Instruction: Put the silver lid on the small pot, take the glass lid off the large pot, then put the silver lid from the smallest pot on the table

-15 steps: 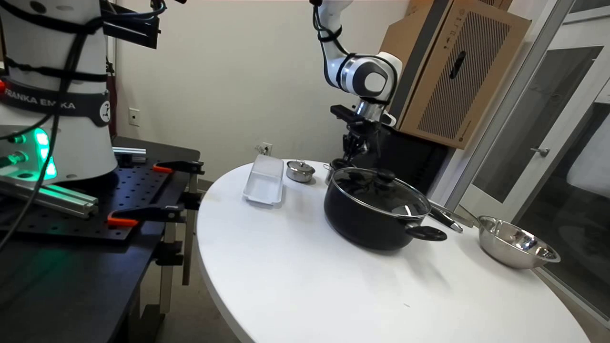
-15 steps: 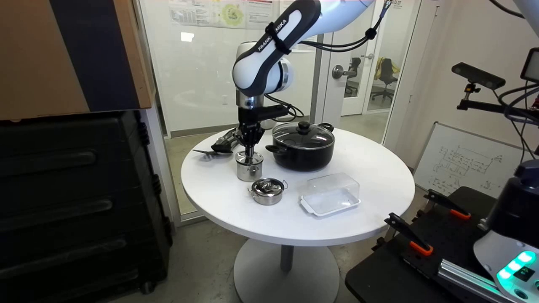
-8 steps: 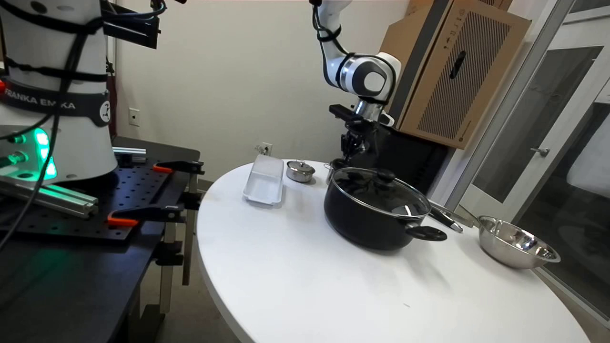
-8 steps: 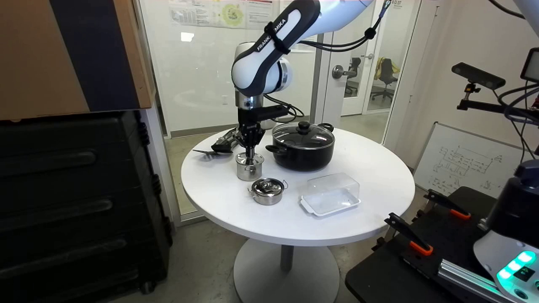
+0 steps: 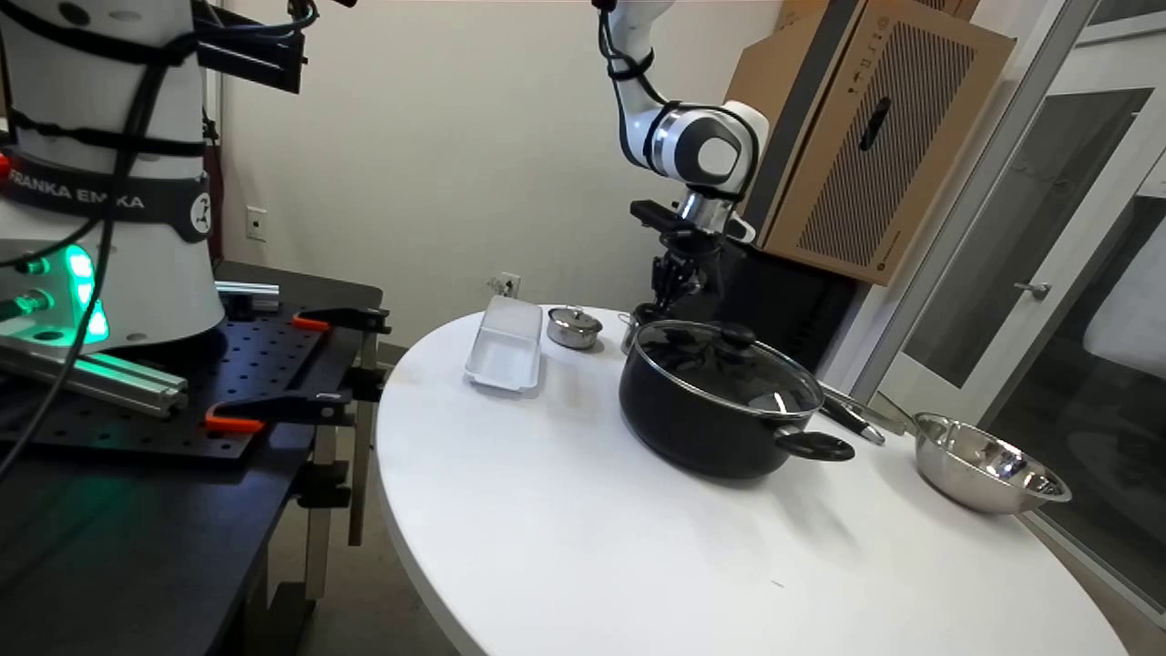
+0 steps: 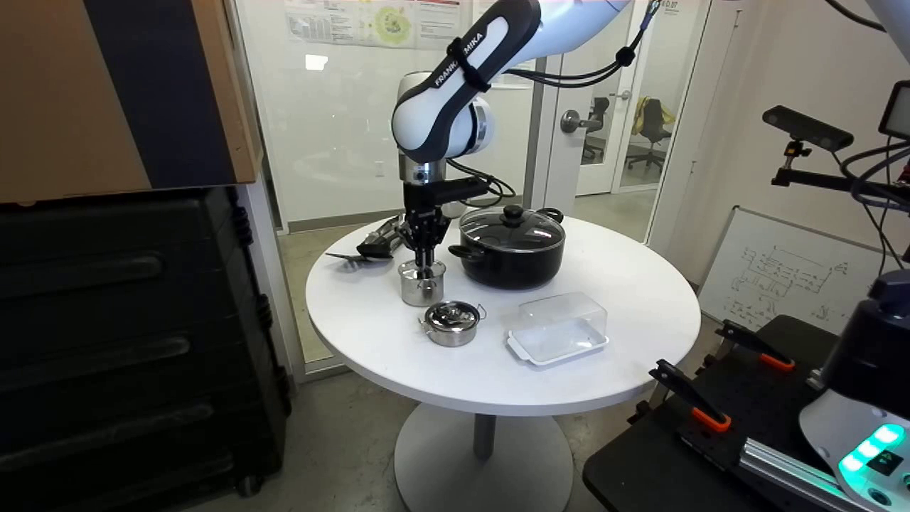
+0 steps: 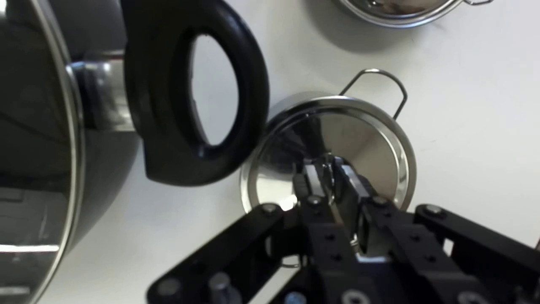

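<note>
Wrist view: the gripper (image 7: 327,166), jaws narrowly parted over the silver lid (image 7: 365,139); whether they grip it cannot be told. The lid rests on the small pot (image 6: 422,294); confirm level seating, release, then rise straight, clear of the large pot (image 6: 512,267) and its handle (image 7: 164,105).

Robot arm (image 6: 490,57) slanting downward in an exterior view, wrist (image 6: 426,135) bent — gripper (image 7: 325,166) pointing down, fingers (image 7: 312,181) side by side, slightly apart
</note>
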Robot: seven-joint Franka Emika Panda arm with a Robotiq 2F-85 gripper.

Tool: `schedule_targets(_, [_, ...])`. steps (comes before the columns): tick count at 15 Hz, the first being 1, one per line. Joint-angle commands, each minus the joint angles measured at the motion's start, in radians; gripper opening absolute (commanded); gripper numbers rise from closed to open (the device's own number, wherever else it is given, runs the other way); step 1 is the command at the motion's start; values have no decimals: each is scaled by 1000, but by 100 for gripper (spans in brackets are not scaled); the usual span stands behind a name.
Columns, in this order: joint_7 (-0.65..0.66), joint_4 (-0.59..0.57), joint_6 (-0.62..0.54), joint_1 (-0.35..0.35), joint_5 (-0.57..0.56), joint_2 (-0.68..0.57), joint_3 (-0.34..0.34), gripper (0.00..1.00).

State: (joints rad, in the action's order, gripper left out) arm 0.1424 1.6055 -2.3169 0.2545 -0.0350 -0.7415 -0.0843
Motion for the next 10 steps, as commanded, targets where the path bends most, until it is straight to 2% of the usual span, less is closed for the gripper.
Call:
schedule_targets(1, [31,-50,47,18,-15,-25,14,49])
schedule_targets(7, [24,-44,35,13,-2,-1,-1,93])
schedule_targets(8, [21,-38,27,13,0,12,-6,98])
schedule_targets(10, [11,-21,6,11,5,44,-17,100])
